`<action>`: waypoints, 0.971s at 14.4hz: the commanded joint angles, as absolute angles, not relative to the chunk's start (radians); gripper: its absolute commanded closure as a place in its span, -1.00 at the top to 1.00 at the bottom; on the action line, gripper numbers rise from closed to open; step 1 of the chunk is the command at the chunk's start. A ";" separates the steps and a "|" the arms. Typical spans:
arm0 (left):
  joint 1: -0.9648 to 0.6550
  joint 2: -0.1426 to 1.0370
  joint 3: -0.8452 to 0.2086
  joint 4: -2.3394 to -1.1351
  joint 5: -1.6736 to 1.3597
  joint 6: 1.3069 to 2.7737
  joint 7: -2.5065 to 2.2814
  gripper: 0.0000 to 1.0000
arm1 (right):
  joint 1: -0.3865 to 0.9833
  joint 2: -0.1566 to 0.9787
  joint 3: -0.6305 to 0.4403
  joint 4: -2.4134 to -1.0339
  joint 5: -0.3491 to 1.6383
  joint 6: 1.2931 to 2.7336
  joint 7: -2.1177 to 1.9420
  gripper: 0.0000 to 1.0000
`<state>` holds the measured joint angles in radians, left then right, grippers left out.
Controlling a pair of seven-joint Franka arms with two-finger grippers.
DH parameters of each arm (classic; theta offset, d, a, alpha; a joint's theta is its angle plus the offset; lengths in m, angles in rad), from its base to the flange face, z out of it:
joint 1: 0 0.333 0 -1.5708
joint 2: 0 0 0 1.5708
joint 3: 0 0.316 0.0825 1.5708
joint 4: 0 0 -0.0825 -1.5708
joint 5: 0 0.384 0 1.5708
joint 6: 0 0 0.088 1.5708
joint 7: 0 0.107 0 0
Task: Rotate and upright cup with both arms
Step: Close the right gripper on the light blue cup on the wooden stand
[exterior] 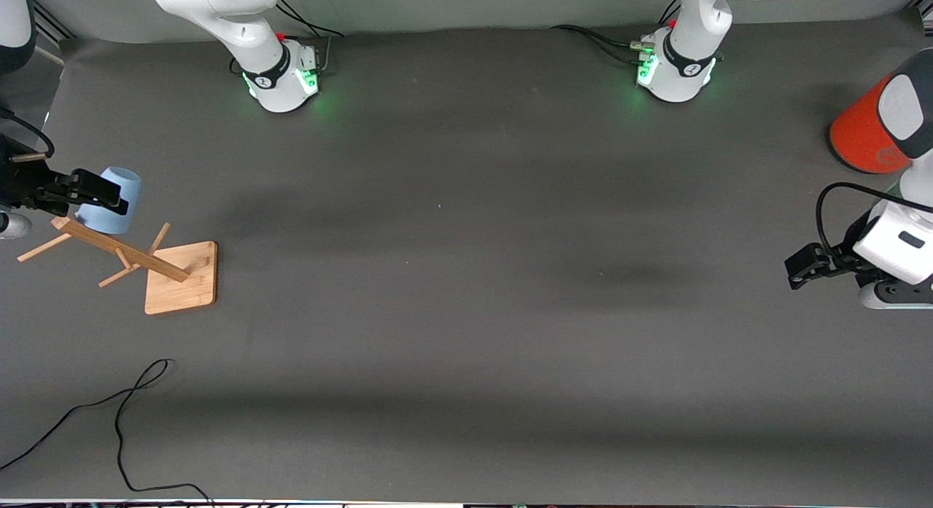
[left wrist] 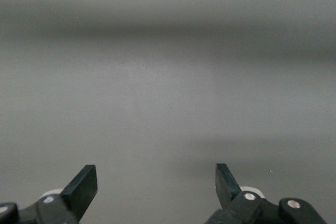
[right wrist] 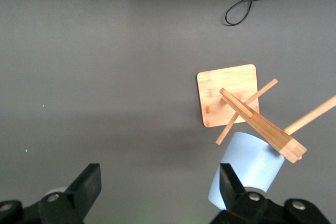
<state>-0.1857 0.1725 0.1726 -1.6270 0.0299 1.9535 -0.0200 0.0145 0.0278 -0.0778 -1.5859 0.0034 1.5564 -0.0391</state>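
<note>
The light-blue cup (exterior: 111,200) sits mouth-down at the top end of a wooden peg rack (exterior: 180,276), toward the right arm's end of the table. In the right wrist view the cup (right wrist: 249,163) lies just outside one finger (right wrist: 229,183). My right gripper (exterior: 69,189) hovers beside the cup, open, with only bare table between its jaws (right wrist: 160,182). My left gripper (exterior: 805,266) waits at the left arm's end of the table. It is open and empty over bare mat (left wrist: 156,182).
A large orange cylinder stands near the left arm's end of the table. A black cable (exterior: 131,391) lies on the mat, nearer the front camera than the rack. The rack's pegs (exterior: 44,248) stick out around the cup.
</note>
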 commanded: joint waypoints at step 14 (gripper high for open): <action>-0.192 0.181 0.175 -1.605 0.038 1.934 -0.035 1.00 | 0.012 -0.126 -0.276 -1.811 -0.020 1.580 0.374 1.00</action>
<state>-0.1860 0.1729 0.1717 -1.6265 0.0299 1.9535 -0.0200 0.0061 -0.1147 -0.2774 -1.7717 -0.0042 1.5364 0.3312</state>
